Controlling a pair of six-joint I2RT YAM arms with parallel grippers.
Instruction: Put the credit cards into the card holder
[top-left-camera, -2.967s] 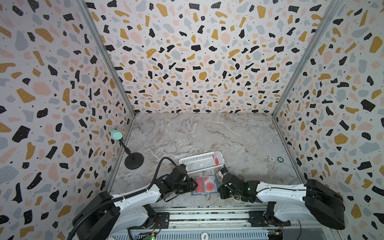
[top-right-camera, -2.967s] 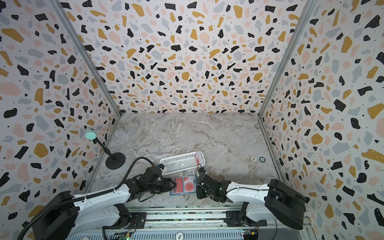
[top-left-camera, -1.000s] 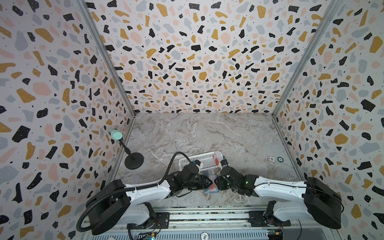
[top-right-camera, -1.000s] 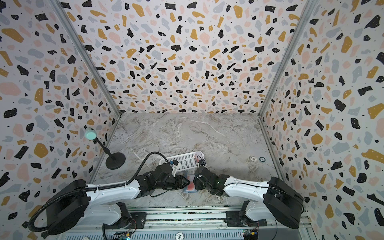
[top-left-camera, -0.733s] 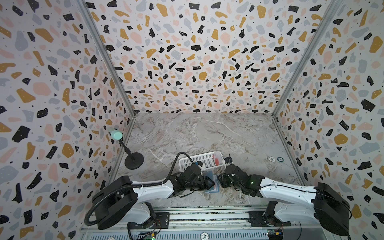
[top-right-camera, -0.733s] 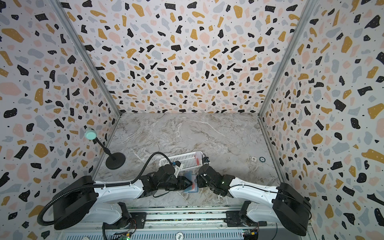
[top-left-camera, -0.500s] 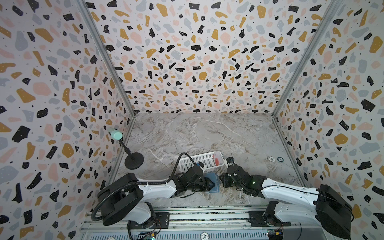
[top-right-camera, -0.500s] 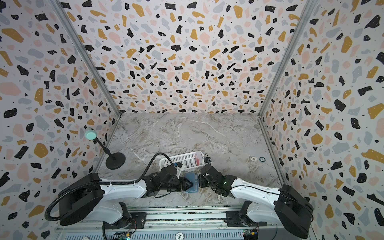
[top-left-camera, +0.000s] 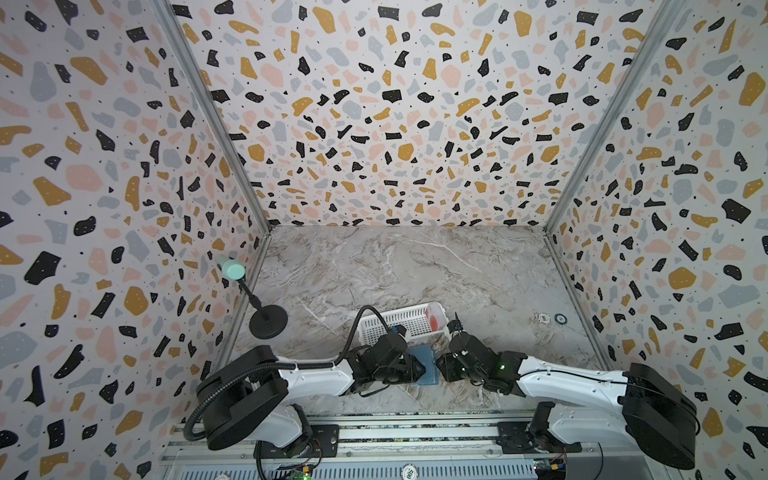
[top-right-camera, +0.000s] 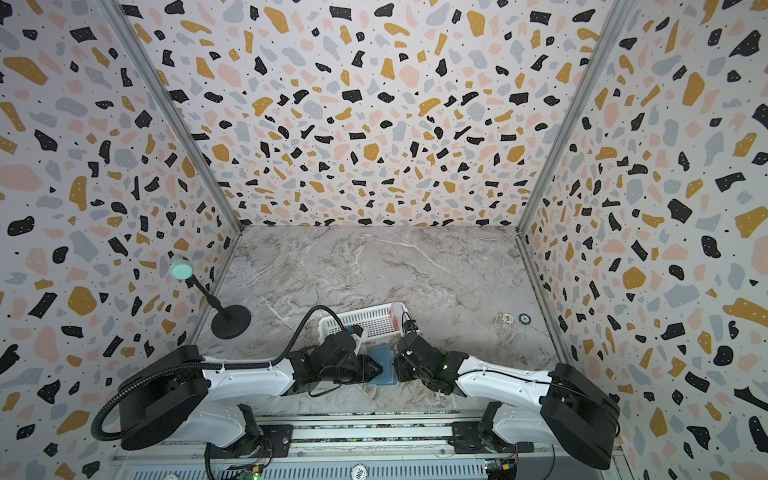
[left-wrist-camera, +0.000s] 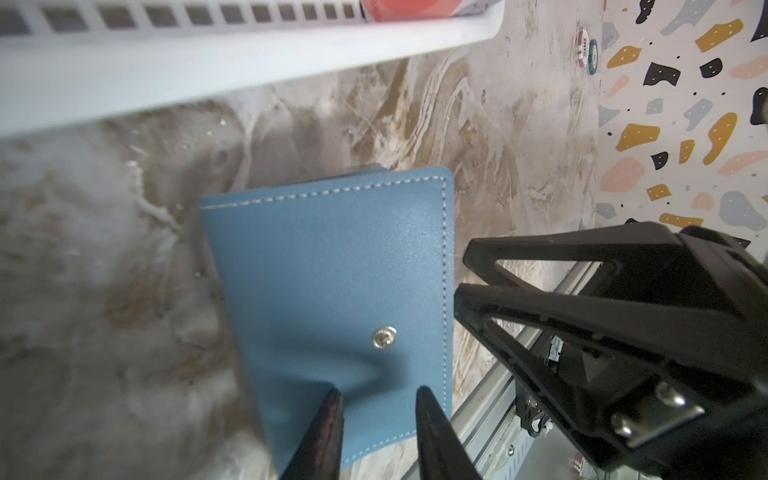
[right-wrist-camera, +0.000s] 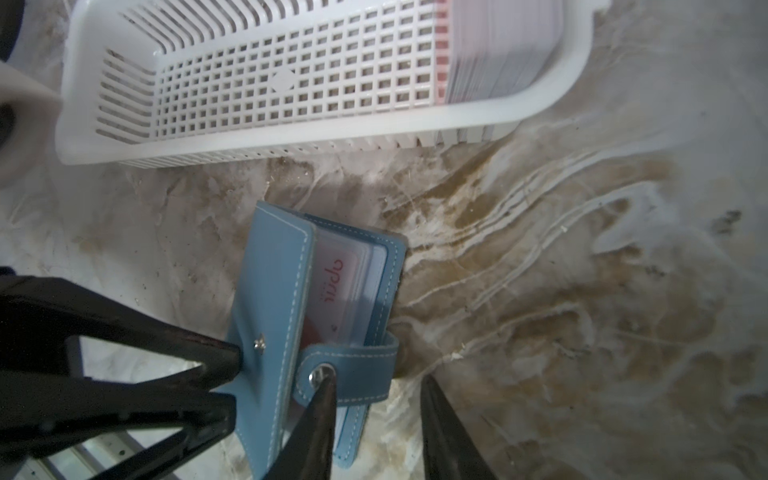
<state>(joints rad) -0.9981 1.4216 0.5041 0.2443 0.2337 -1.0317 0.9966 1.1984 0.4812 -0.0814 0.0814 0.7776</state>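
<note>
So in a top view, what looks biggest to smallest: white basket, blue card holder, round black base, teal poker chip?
1. white basket
2. round black base and card holder look alike; the holder is partly hidden
3. teal poker chip

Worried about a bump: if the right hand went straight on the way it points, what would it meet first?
Probably the snap tab of the card holder, just ahead of the right hand; depth is unclear.

Basket close behind card holder; far table seemingly open.
</note>
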